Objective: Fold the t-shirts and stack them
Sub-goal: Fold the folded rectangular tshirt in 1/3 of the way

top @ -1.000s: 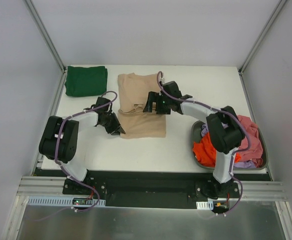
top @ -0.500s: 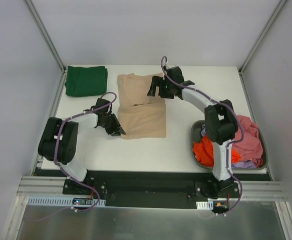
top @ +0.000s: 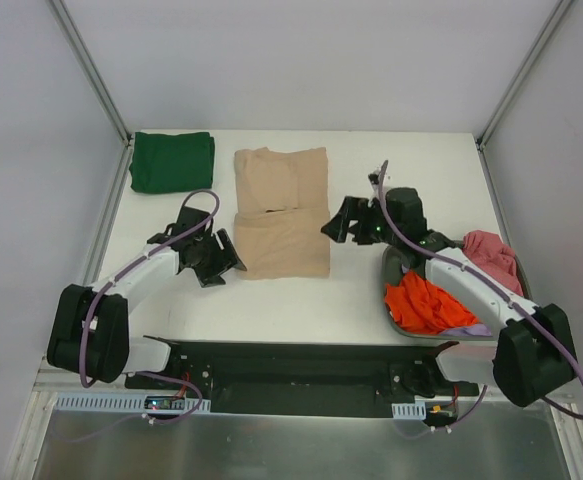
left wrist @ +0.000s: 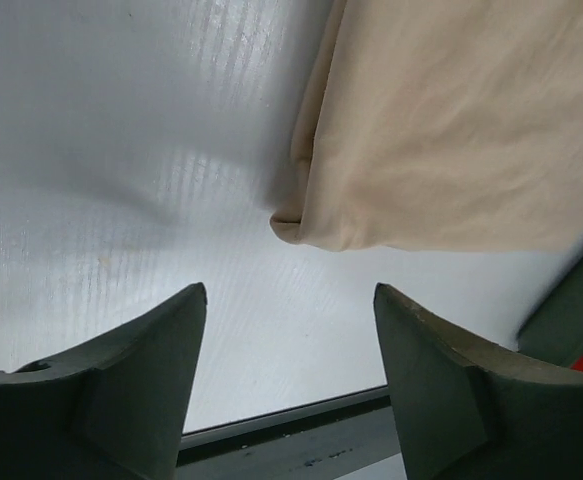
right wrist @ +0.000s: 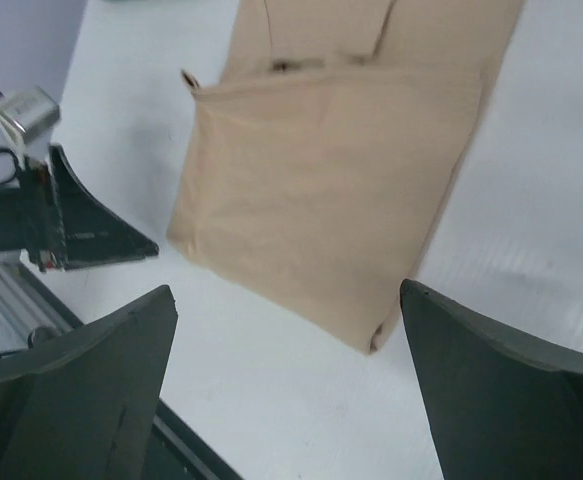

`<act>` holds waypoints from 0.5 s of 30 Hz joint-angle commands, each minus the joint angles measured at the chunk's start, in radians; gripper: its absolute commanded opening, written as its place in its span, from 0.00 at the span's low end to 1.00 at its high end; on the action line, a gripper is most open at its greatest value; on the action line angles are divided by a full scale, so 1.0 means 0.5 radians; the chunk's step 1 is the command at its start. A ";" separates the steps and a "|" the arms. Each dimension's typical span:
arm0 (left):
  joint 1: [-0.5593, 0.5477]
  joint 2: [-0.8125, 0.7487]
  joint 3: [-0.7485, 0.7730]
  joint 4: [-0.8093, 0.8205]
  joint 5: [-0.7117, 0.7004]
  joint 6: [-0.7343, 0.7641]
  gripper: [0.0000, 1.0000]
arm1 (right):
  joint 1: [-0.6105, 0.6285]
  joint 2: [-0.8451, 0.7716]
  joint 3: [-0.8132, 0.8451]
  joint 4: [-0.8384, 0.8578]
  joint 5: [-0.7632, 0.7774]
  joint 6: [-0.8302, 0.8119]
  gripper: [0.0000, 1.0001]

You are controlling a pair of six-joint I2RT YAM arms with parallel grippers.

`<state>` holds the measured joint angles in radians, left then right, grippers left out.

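- The beige shirt (top: pixel 283 212) lies flat in the middle of the desk (top: pixel 411 170), folded to a long rectangle with its near half doubled over the far half.
- A crease runs across it about midway, and the near layer looks smooth (the far part shows a few seams and wrinkles).
- The left gripper (top: pixel 221 256) sits low over the desk just beside the near left corner of the beige shirt. Its jaws are spread wide and it holds nothing.
- In the left wrist view that folded corner lies ahead of the fingers and apart from them, with bare desk between.
- The right gripper (top: pixel 343 222) hangs over the desk just off the right edge of the beige shirt. Its jaws are also parted wide and empty.
- In the right wrist view the beige shirt fills the gap between the two fingers, and no cloth touches them.
- The green shirt (top: pixel 172 161) lies folded in the far left corner of the desk, well apart from both arms.
- A grey tub (top: pixel 395 326) stands at the near right of the desk, partly under the right arm.
- An orange shirt (top: pixel 423 302) is heaped at the tub's left side, a pink shirt (top: pixel 491 252) is bunched at its far right, and a bit of lilac shirt (top: pixel 468 328) shows at its near edge.
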<state>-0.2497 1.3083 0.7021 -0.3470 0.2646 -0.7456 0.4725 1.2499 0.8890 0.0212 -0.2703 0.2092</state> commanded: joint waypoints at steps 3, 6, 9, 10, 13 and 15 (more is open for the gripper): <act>-0.025 0.111 -0.085 0.074 0.130 -0.037 0.61 | -0.009 0.126 -0.360 0.298 -0.315 0.265 0.96; -0.028 0.163 -0.082 0.114 0.063 -0.052 0.55 | -0.006 0.206 -0.425 0.347 -0.325 0.318 0.96; -0.028 0.230 -0.051 0.123 -0.013 -0.055 0.52 | 0.021 0.304 -0.450 0.350 -0.273 0.321 0.98; -0.028 0.258 -0.039 0.126 -0.041 -0.049 0.51 | 0.034 0.350 -0.450 0.350 -0.272 0.306 0.99; -0.028 0.350 0.007 0.129 -0.023 -0.028 0.47 | 0.070 0.476 -0.434 0.347 -0.300 0.299 0.95; -0.028 0.396 0.022 0.142 -0.017 -0.021 0.46 | 0.107 0.543 -0.422 0.341 -0.273 0.290 0.93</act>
<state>-0.2565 1.4502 0.6922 -0.2935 0.2844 -0.7685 0.4957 1.4681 0.6586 0.1467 -0.3939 0.3485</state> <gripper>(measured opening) 0.475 0.949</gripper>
